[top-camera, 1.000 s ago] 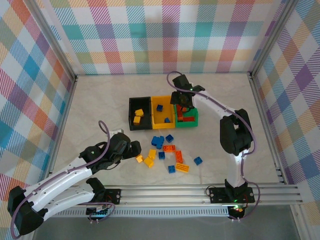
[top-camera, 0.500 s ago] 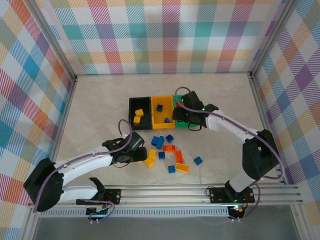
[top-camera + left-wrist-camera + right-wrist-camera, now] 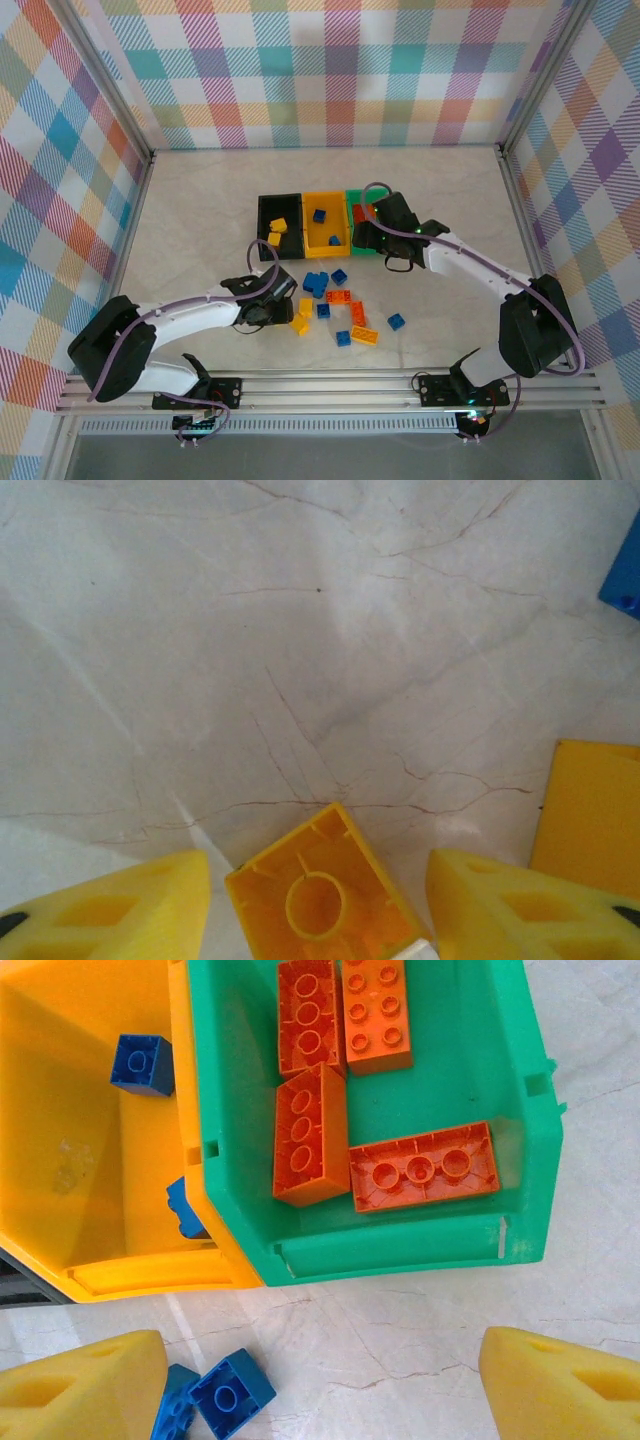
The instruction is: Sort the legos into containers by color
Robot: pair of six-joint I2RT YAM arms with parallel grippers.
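Starting nearest the arm bases, found the loose legos (image 3: 340, 310) scattered on the bench (image 3: 200, 200). Placed all of them on the near side of the yellow-orange bin (image 3: 308, 222) and apart from it, with blue, orange and yellow pieces mixed together.

Saw the left hand (image 3: 278, 314) low over the bench, to the near left of that bin, at the left edge of the scatter. Through its wrist camera, made out an upturned yellow brick (image 3: 320, 905), hollow side up, between the two yellow fingers (image 3: 110, 910). Judged the hand narrow but not yet clamped, with a sliver of bench showing beside the left finger. Could not tell whether the other finger touched the brick. Noted a second yellow brick (image 3: 590, 815) just beyond that finger.

Farther on, spotted a blue pair (image 3: 230, 1395) on the bench just short of the yellow-orange bin's near wall.

Counted three bins in a row, side by side. Placed the black bin (image 3: 262, 225) directly left of the yellow-orange bin and the green bin (image 3: 450, 1070) directly right of it. Found two stored yellow bricks (image 3: 278, 226) in the black bin. Found two stored blue bricks (image 3: 142, 1063) in the yellow-orange bin, one of them half hidden behind the bin's own rim. Found four orange bricks (image 3: 310, 1135) in the green bin, one lying hollow side up by its near wall.

Saw the right hand (image 3: 372, 240) hanging over the green bin's near edge, just right of the yellow-orange bin. Found it spread wide and holding nothing.
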